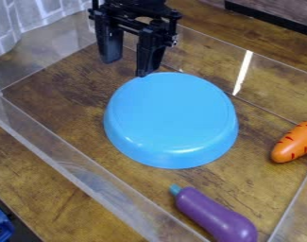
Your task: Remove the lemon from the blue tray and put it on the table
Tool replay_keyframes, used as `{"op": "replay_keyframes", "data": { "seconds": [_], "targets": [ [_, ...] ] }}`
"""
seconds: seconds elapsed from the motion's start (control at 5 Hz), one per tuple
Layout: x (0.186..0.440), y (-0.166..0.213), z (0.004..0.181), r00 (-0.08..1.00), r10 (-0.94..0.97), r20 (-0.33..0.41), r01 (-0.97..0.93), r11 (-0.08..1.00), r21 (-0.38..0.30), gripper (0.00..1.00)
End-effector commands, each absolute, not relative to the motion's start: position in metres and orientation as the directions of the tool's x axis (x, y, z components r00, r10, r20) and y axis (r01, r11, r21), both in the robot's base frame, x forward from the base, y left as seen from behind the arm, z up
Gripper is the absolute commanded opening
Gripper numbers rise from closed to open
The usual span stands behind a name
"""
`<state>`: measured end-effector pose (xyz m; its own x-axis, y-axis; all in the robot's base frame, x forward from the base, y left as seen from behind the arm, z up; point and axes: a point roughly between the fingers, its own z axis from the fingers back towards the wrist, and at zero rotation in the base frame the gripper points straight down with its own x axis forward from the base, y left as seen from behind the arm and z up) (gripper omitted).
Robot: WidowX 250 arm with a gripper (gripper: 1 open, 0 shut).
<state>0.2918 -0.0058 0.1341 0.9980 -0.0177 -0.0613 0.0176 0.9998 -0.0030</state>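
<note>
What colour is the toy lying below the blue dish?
The toy is purple, with a teal tip; the camera view shows it.

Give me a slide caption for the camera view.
Black gripper above a wooden table, beside a blue tray, with a toy carrot and eggplant nearby.

Tray (171,119): uniform sky blue, paler highlights; no pattern seen. Table (67,90): brown wood grain, darker at the back, lighter tan-brown toward the front, with a white streak of glare. Eggplant (219,216): purple, teal-green at the stem end. Carrot (295,143): orange with dark marks. Gripper (133,33): black. Object at lower left corner (1,225): blue, identity unclear. Walls (80,156): clear, whitish edges.
</note>
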Motion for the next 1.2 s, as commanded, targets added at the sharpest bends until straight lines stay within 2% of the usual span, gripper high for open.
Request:
{"op": "replay_keyframes", "data": {
  "seconds": [0.0, 0.4, 1.0],
  "targets": [
    [0.290, -0.009, 0.127, 0.998, -0.031, -0.059, 0.030, 1.000, -0.003, 1.00],
    [0.287, -0.019, 0.109, 0.997, -0.077, -0.033, 0.077, 0.997, -0.003, 1.00],
    [0.292, -0.024, 0.099, 0.994, -0.108, 0.009, 0.108, 0.994, -0.001, 1.00]
  ]
}}
